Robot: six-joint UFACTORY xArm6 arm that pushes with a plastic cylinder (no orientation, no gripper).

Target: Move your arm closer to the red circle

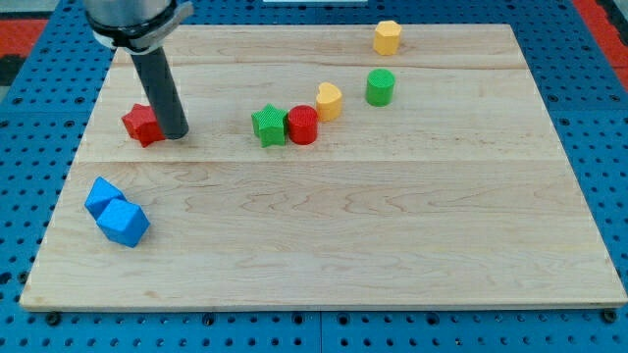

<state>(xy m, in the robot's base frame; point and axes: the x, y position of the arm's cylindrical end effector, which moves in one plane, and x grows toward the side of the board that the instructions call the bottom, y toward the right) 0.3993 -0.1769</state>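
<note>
Dark rod first: my tip [176, 134] rests on the wooden board [324, 245] near the view's upper left, touching or just beside the right edge of a red star-shaped block [142, 124]. I have no jaws to report on this rig; the rod ends plain and holds nothing.

From there the red circle [302, 126] lies off toward the view's right, at almost the same level on the board, so I judge the move is a nearly straight slide rightward. A green star [268, 126] sits directly on that line, touching the red circle's left side, so a dead-straight run would likely shove it first; I would come in slightly below or above it.

Further out, a yellow block [329, 100] is just beside the circle's upper right, then a green cylinder [380, 87] and another yellow block [387, 37]. Two blue blocks [116, 212] sit touching at lower left.
</note>
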